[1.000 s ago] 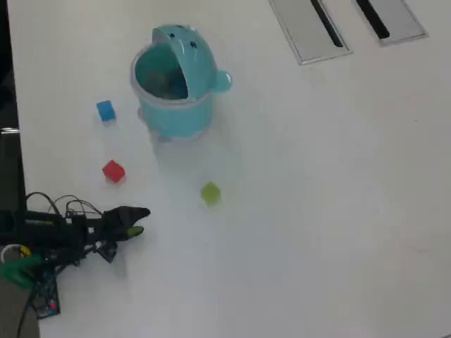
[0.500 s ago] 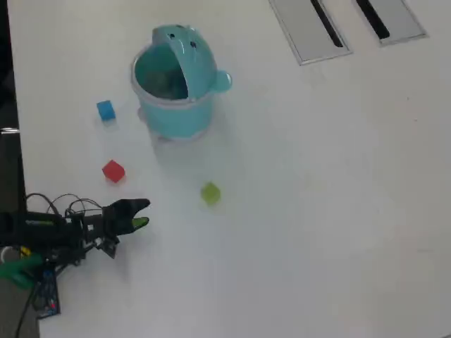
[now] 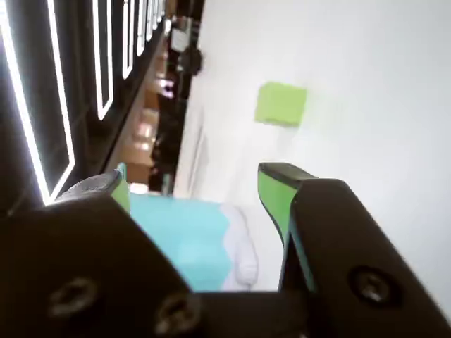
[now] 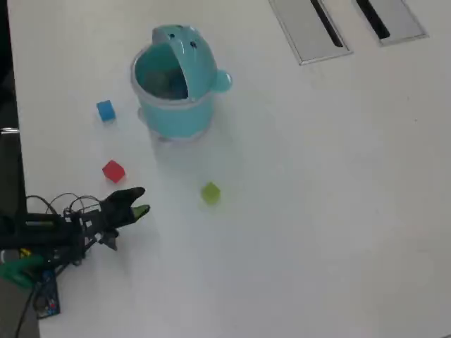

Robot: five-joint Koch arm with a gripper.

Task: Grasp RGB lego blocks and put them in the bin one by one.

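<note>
Our black gripper [image 4: 139, 202], its green-padded jaws parted and empty, hovers low at the table's left edge in the overhead view. Nearest lies the small red plastic cube [image 4: 113, 171], then the yellow-green cube [image 4: 210, 193] ahead. Farther off sit the blue cube [image 4: 106, 110] and the round teal tub [image 4: 176, 88], lid raised. We judge the reach is just starting; next we must centre over one block and descend.

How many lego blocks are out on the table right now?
3, seen from overhead: the blue block left of the bin, the red block below it, the yellow-green block further right. None visible inside the bin.
</note>
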